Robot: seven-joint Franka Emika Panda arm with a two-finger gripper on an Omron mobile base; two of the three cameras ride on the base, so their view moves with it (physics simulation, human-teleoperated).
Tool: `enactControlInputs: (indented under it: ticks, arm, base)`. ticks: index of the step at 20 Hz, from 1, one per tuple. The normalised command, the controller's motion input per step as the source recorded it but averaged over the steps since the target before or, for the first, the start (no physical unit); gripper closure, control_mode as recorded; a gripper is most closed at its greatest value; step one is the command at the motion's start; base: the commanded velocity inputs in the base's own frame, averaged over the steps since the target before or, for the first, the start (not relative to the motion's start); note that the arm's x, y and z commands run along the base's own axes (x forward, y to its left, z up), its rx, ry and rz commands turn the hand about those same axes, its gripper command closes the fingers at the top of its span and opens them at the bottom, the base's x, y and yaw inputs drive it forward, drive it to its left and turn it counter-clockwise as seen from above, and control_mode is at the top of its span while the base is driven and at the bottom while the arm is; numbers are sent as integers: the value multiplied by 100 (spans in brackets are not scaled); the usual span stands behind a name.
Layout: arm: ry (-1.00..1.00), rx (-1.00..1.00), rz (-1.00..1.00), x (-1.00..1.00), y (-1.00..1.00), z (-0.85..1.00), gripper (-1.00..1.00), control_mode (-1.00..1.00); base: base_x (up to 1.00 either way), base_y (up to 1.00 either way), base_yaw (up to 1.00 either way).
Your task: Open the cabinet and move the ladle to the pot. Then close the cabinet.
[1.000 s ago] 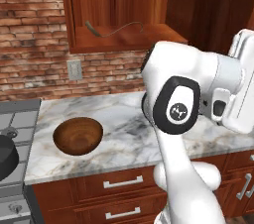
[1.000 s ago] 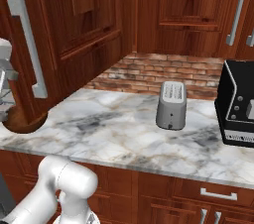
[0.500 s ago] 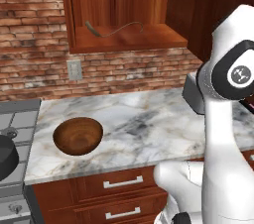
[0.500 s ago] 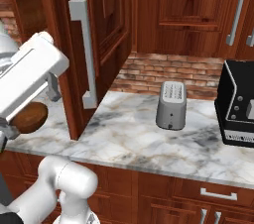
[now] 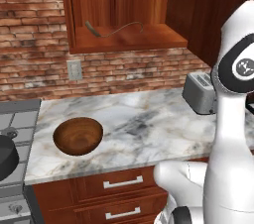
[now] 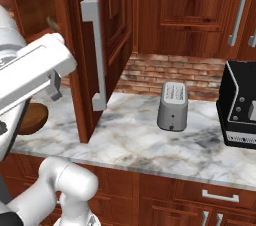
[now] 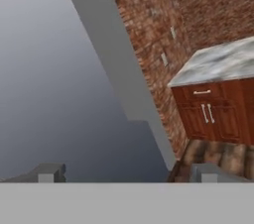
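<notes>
The cabinet (image 5: 124,39) on the brick wall stands open. Its door (image 6: 112,45) is swung out to the right, with the long silver handle (image 6: 95,55) facing the right base view. The thin ladle (image 5: 114,30) lies on the cabinet's shelf. Part of the dark pot (image 5: 6,157) shows on the stove at the far left edge. My gripper (image 7: 127,174) is open, its two fingertips (image 7: 47,173) wide apart with nothing between them, and it looks out at a grey wall and distant brick. The white arm (image 5: 233,119) stands at the right, away from the shelf.
A brown wooden bowl (image 5: 78,135) sits on the marble counter (image 5: 149,124) below the cabinet. A silver toaster (image 6: 172,105) stands further right, and a black appliance (image 6: 240,115) beyond it. Drawers (image 5: 121,183) run under the counter.
The arm has swung from in front of the counter over to the right. The cabinet door has come further open, its handle moving right in the right base view.
</notes>
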Motion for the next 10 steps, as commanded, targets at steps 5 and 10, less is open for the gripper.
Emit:
enactControlInputs:
  ticks: [5, 10]
  arm:
    - [5, 6, -1, -20, 27, -22, -100, -100]
    - [-8, 1, 0, -92, 78, -15, -100, -100]
  base:
    - [0, 0, 0]
    - [0, 0, 0]
